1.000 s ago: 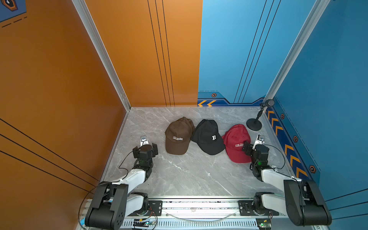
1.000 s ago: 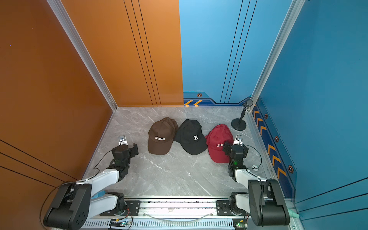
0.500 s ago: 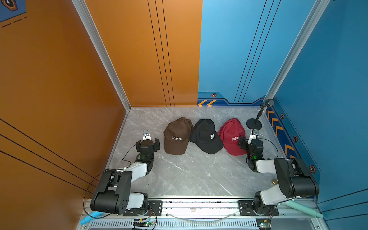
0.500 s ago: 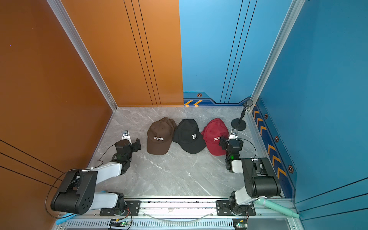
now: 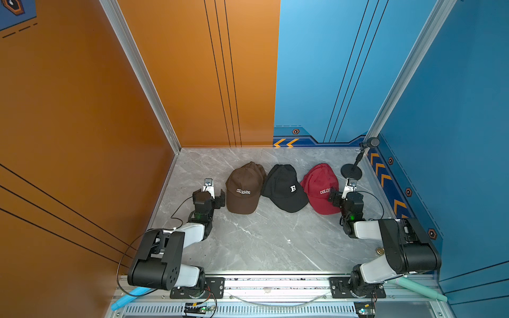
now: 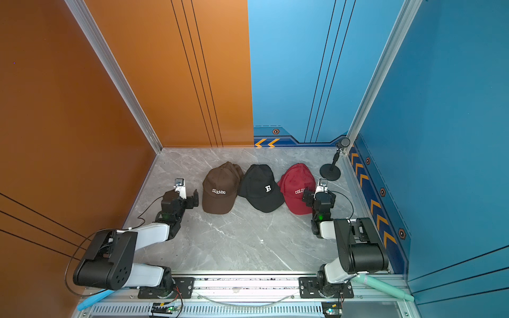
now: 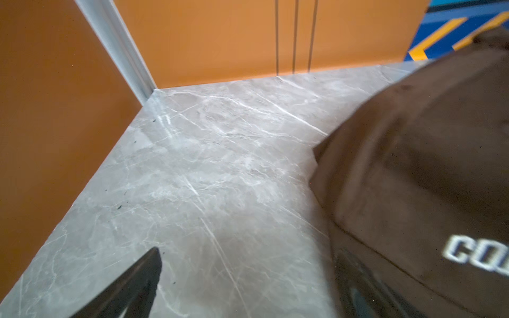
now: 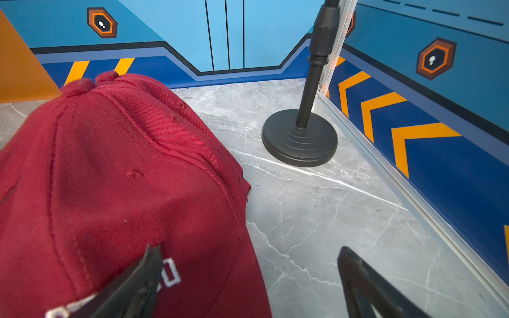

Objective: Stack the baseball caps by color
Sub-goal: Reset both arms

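Three baseball caps lie in a row on the marble table (image 5: 261, 242) in both top views. From left to right they are brown (image 5: 243, 190) (image 6: 220, 190), black (image 5: 283, 187) (image 6: 260, 187) and red (image 5: 321, 184) (image 6: 298, 184). My left gripper (image 5: 210, 198) (image 7: 248, 256) is open and low beside the brown cap (image 7: 427, 165), with one finger against that cap's side. My right gripper (image 5: 344, 198) (image 8: 249, 250) is open at the red cap (image 8: 115, 179). One finger is over its lettered front and the brim edge lies between the jaws. A second red crown button shows behind the first.
A black round-based microphone stand (image 5: 351, 172) (image 8: 300, 137) is in the far right corner, close to the red cap and my right gripper. Orange walls close the left and back left, blue walls the back right and right. The arm bases sit on the front rail.
Both grippers have moved a little further from the front rail. The red cap has slid back and toward the black cap. Both grippers have stayed open.
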`<state>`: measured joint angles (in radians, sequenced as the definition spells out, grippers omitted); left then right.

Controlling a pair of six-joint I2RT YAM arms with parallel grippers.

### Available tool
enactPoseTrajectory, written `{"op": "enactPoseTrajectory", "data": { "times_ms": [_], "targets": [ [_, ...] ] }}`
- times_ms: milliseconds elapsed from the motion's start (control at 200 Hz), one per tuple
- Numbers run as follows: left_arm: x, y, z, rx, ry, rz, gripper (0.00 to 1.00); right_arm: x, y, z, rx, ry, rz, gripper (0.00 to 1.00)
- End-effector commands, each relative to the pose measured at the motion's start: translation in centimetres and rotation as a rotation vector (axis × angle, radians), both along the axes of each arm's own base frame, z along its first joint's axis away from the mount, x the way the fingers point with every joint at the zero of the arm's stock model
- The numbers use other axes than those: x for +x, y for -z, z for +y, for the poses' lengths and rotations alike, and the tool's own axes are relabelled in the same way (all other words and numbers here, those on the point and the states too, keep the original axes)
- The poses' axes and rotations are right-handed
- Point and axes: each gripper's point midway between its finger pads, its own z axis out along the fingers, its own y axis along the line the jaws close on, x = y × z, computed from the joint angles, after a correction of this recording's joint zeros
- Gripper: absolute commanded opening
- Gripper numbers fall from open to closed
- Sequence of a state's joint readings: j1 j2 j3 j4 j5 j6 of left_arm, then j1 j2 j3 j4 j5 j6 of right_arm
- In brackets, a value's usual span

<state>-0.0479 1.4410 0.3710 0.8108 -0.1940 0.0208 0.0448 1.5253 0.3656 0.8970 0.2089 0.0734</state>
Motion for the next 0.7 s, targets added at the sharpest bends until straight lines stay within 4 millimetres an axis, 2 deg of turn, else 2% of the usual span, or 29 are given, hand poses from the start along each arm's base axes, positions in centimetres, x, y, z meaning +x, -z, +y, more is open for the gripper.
{"op": "enactPoseTrajectory", "data": {
  "times_ms": [0,696],
  "targets": [
    [0.54,1.41,0.81,-0.097,0.009,-0.036,0.98,0.28,0.34,0.42,-0.009,-0.029,0.024,1.00],
    [0.72,1.50,0.76,-0.077,-0.002,-0.025,0.98,0.28,0.41,0.42,-0.006,-0.032,0.027,1.00]
  ]
}}
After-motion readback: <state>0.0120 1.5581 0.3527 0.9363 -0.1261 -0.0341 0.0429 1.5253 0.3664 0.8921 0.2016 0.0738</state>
